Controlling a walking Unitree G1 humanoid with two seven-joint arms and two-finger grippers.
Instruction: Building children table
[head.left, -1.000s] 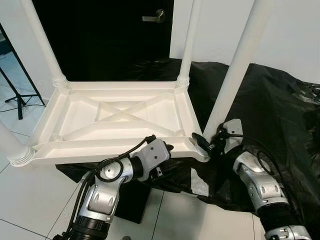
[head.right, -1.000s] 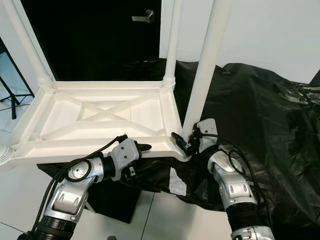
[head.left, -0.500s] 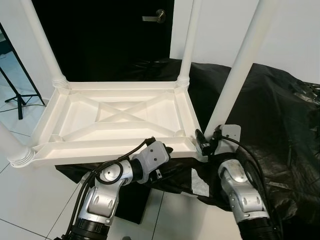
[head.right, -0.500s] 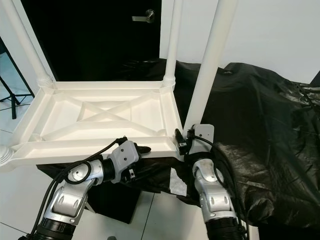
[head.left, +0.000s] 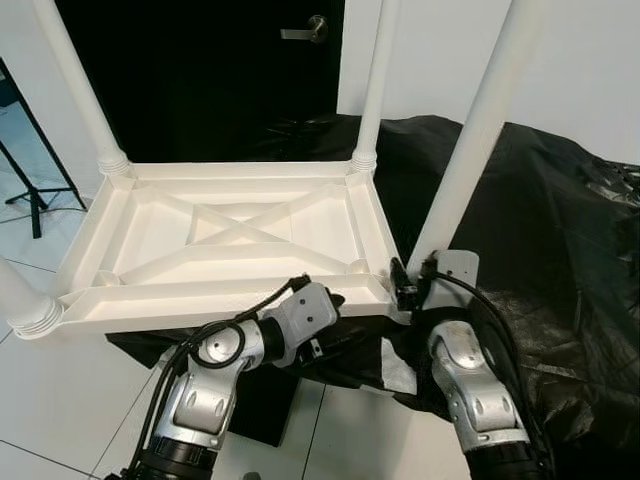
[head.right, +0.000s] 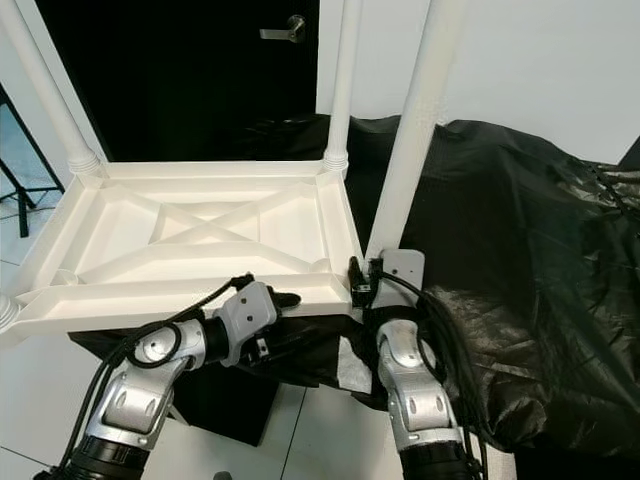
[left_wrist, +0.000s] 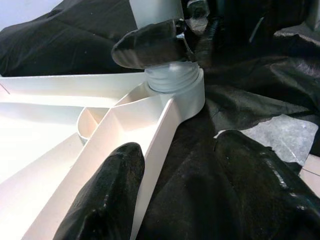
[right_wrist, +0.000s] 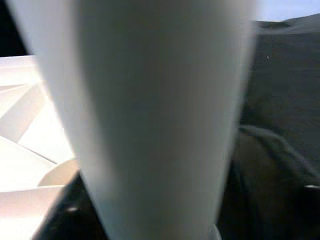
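At the tabletop (head.left: 240, 235) corner, right end effector (head.left: 405, 287) grips the leg (head.left: 470, 150); left end effector (head.left: 335, 300) gapes.

Black sheeting, dark door, white wall, tiled floor

A crumpled black plastic sheet (head.left: 560, 230) is spreading over the right side — glossy and creased. A dark door (head.left: 210, 70) is standing behind, its silver lever handle (head.left: 305, 30) catching light, and a white wall (head.left: 600, 60) is running beside it. A black tripod stand (head.left: 30, 195) is resting on the white tiled floor (head.left: 50, 390) — at the left edge.
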